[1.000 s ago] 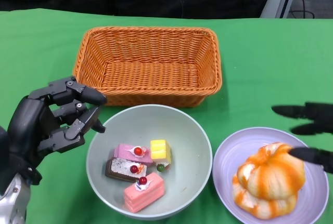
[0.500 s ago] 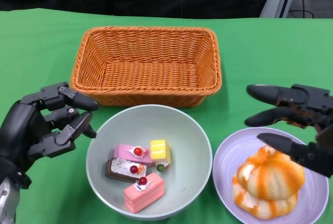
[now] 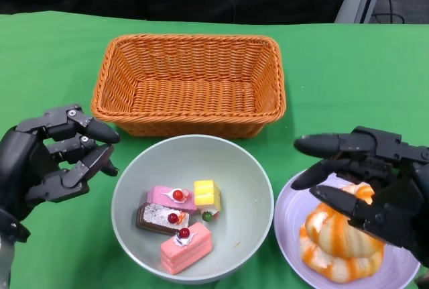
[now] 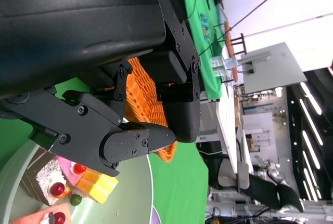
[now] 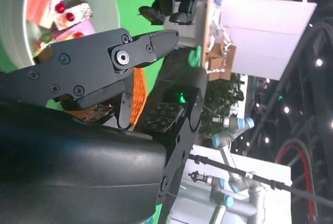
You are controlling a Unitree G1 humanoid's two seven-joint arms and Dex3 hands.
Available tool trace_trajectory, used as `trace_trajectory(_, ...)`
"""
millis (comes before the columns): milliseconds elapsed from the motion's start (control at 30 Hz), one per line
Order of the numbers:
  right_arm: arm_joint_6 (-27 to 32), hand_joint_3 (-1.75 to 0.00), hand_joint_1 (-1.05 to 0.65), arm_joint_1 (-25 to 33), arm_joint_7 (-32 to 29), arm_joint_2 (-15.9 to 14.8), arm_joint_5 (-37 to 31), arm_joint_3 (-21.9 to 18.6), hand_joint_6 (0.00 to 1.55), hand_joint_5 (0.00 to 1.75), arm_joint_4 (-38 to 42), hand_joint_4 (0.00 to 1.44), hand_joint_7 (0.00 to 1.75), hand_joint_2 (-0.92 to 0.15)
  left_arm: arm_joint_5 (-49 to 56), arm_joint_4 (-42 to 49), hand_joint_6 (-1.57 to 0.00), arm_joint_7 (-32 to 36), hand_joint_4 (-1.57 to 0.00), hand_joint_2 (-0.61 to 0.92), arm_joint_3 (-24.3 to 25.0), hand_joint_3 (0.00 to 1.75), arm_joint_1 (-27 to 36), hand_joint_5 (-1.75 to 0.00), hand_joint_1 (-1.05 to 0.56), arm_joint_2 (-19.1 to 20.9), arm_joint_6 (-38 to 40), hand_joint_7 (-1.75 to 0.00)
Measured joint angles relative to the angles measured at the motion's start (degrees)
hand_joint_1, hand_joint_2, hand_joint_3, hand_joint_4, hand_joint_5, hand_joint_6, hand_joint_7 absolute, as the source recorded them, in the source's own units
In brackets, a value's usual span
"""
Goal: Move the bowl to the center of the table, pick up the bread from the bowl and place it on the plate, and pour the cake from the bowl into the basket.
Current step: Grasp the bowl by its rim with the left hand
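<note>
The grey-green round bowl [image 3: 192, 208] with cake pieces [image 3: 177, 225] is seen near the bench's front edge. The orange striped bread [image 3: 345, 235] lies on the lilac plate [image 3: 289, 205]. Nothing is held: the left hand [image 3: 50, 161] is half curled, the right hand [image 3: 365, 182] is spread above the bread.

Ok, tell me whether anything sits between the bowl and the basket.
Nothing visible does. The bowl with the cakes sits right in front of the basket, only bare green cloth between them. The left hand hovers beside the bowl's rim, off that path.
</note>
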Motion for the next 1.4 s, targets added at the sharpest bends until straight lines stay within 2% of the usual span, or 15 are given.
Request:
trace_trajectory(33,0.36,-0.73,-0.14,0.14,-0.35,0.32,0.15,0.1,0.76,1.31,-0.33,0.79,1.16,-0.62,0.0,-0.3,-0.86,-0.11,-0.74,0.74,0.0,0.61,0.08,-1.41,-0.29,0.21,-0.32,-0.87)
trace_trajectory(67,0.6,-0.83,-0.13,0.28,-0.53,0.37,0.23,0.16,0.75,1.32,-0.56,0.8,1.19,-0.58,0.01,-0.55,-0.86,-0.27,-0.74,0.74,0.0,0.61,0.14,-1.42,-0.29,0.44,-0.79,-0.87)
trace_trajectory(133,1.97,-1.17,-0.06,0.37,-0.52,0.36,1.83,0.16,0.77,1.48,-1.18,0.84,1.33,-0.49,0.26,-1.88,-0.84,-0.64,-0.73,0.84,-0.03,0.36,0.66,-1.24,-0.32,1.01,-1.97,-0.69)
trace_trajectory(167,2.78,-1.23,-0.05,0.39,-0.5,0.31,2.53,0.15,0.77,1.52,-1.55,0.84,1.37,-0.48,0.59,-3.04,-0.82,-1.07,-0.71,0.88,-0.1,0.27,1.06,-1.17,-0.33,1.34,-2.83,-0.61)
trace_trajectory(233,4.39,-1.25,-0.04,0.65,-0.62,0.15,3.23,0.16,0.75,1.56,-2.83,0.84,1.42,-0.48,0.89,-5.69,-0.8,-2.69,-0.68,0.91,-0.35,0.16,1.66,-1.04,-0.35,2.7,-4.71,-0.45)
trace_trajectory(333,5.66,-1.18,-0.05,0.72,-0.76,0.04,3.59,-0.01,0.71,1.61,-4.08,0.81,1.48,-0.53,0.92,-9.37,-0.75,-7.02,-0.66,0.92,-0.59,0.12,2.78,-0.58,-0.45,6.33,-7.82,-0.12)
trace_trajectory(433,6.53,-1.16,-0.05,0.67,-1.22,0.03,3.62,-0.23,0.7,1.62,-4.66,0.8,1.48,-0.53,1.78,-12.09,-0.67,-10.23,-0.61,0.92,-0.55,0.14,3.71,-0.27,-0.57,10.15,-12.15,-0.02)
trace_trajectory(533,6.89,-1.16,-0.06,0.5,-1.88,0.07,3.7,-0.39,0.69,1.62,-4.71,0.79,1.49,-0.53,5.01,-13.98,-0.52,-13.24,-0.5,0.92,-0.25,0.15,4.93,-0.1,-0.67,14.96,-19.5,0.0)
trace_trajectory(667,7.66,-1.14,-0.09,-0.28,-1.94,0.09,4.41,-0.44,0.68,1.63,-4.4,0.79,1.5,-0.51,6.08,-15.02,-0.4,-15.51,-0.39,0.92,0.18,0.09,5.12,-0.02,-0.71,20.19,-27.01,0.0)
trace_trajectory(733,7.63,-1.14,-0.09,-0.68,-2.11,0.09,4.15,-0.46,0.68,1.62,-3.98,0.79,1.5,-0.52,5.94,-14.34,-0.42,-16.14,-0.41,0.92,0.15,0.06,5.1,-0.02,-0.73,21.55,-31.1,-0.01)
trace_trajectory(800,7.57,-1.14,-0.09,-0.93,-2.15,0.1,3.88,-0.5,0.67,1.62,-3.21,0.79,1.5,-0.52,5.39,-13.06,-0.56,-16.13,-0.55,0.88,0.07,0.02,5.05,-0.06,-0.63,21.6,-34.86,-0.04)
trace_trajectory(867,7.3,-1.1,-0.12,-1.28,-2.66,0.22,3.42,-0.68,0.68,1.63,-2.56,0.78,1.47,-0.55,3.46,-10.82,-0.78,-14.66,-0.77,0.86,0.05,0.01,4.71,-0.11,-0.45,18.86,-40.46,-0.05)
trace_trajectory(967,7.25,-1.06,-0.13,-2.26,-3.77,0.89,3.47,-1.04,0.69,1.64,-2.43,0.77,1.45,-0.57,2.6,-8.48,-0.85,-12.91,-0.83,0.87,-0.37,0.01,4.44,-0.12,-0.41,15.63,-46.76,-0.05)
trace_trajectory(1233,7.28,-1.0,-0.1,-3.04,-4.51,1.38,3.49,-1.63,0.7,1.6,-2.4,0.79,1.42,-0.59,4.28,0.56,-1.01,-13.7,-1.0,0.86,-6.73,0.0,-1.31,-0.15,-0.43,21.84,-62.66,-0.07)
trace_trajectory(1400,7.38,-1.01,-0.09,-3.05,-4.53,1.37,3.42,-1.67,0.7,1.61,-2.41,0.79,1.42,-0.61,6.22,2.99,-1.06,-12.53,-1.05,0.88,-10.06,0.01,-2.31,-0.15,-0.4,23.24,-66.61,-0.07)
